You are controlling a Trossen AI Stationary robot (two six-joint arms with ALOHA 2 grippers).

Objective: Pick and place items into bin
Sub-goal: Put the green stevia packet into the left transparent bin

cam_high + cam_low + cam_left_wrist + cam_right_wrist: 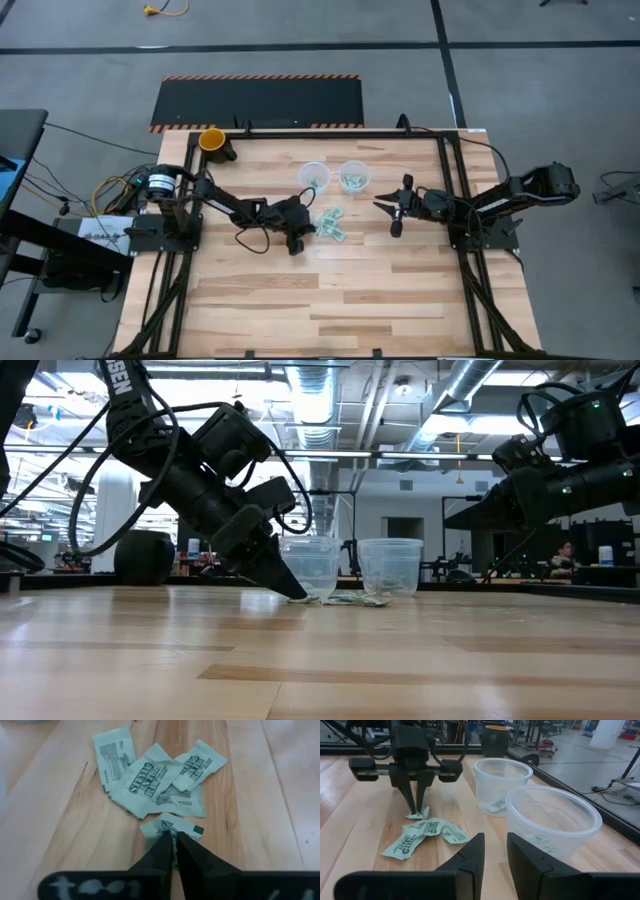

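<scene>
Left gripper is down at the desk w/ its fingers pressed together on one small green-and-white packet, pinching its near edge so the paper puckers up between the tips; the packet seems to touch the wood at its far side. Just beyond it lies the rest of the packets, a loose overlapping cluster of four or so, flat on the desk near its middle. Behind the cluster stand two clear plastic cups side by side: left cup and right cup, each w/ a few packets in the bottom. Right gripper hovers above the desk on the cluster's right side, near the right cup, fingers partly spread w/ nothing between them; its wrist view looks across the packets at the left gripper and both cups. Orange cup sits at the desk's far left corner, well apart from the rest. Low view shows the left gripper's tips at the wood, in front of the left cup.
</scene>
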